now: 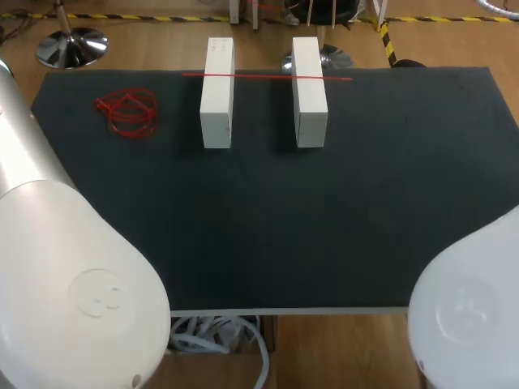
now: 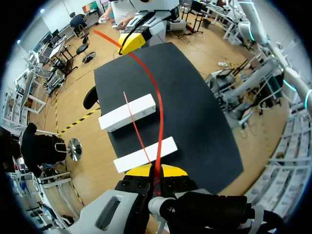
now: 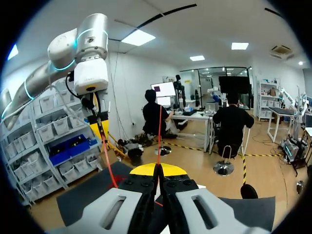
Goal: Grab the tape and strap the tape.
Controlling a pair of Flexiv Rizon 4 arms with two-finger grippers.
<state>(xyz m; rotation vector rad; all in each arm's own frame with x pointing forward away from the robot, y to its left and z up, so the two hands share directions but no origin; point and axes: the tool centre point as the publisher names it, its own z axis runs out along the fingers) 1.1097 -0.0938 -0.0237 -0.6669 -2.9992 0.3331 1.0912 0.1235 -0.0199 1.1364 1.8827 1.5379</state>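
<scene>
The left claw [image 2: 156,170] is clenched on one end of a thin red tape [image 2: 160,117], its two yellow tips pressed together with the tape pinched between them. From there the tape rises in a long curve through the air, high above the left white block [image 1: 217,97], and crosses over to the right claw [image 3: 157,169]. The right claw is clamped tight on the tape too, and a short free end stands up past its yellow tips. The tape is therefore slung between the two claws, clear of the left white block and not touching it.

A second white block [image 1: 309,93] stands beside the left white block, parallel to it, on the dark table [image 1: 324,227]. A loose red strap [image 1: 268,77] lies flat across the far ends of both, reaching from just left of the left white block to past its twin. Well to the left of the left white block, a bundle of red straps [image 1: 128,113] lies on the table.
</scene>
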